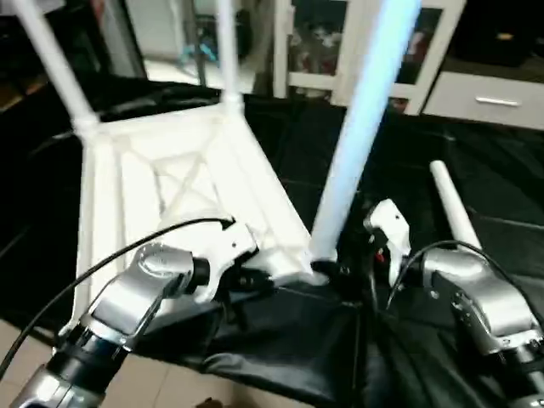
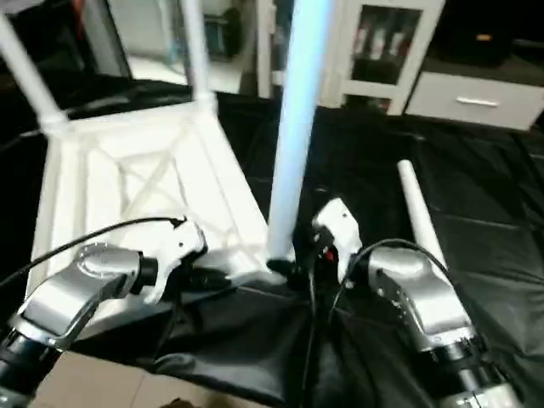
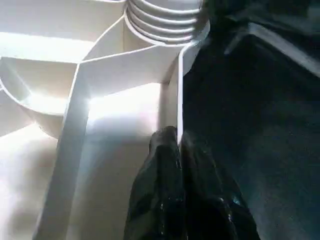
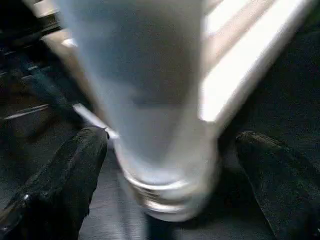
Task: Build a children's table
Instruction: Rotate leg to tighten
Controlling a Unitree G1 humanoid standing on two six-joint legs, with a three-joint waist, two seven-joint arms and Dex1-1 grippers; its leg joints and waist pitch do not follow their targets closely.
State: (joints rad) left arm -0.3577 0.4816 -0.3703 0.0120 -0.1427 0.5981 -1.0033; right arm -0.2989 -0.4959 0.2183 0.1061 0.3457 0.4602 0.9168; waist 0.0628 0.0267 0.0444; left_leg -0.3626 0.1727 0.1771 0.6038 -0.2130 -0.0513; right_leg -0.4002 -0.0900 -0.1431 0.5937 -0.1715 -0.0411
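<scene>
Tabletop lies underside-up mid-left on black desk, three legs standing in sockets, fourth leg loose at right, so one insertion left; left tool pinches tabletop rim, right tool spread around nearest leg.

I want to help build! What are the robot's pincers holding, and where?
The left pincer pinches the tabletop's side rim near a corner socket. The right pincer is open around a leg, not gripping.
</scene>
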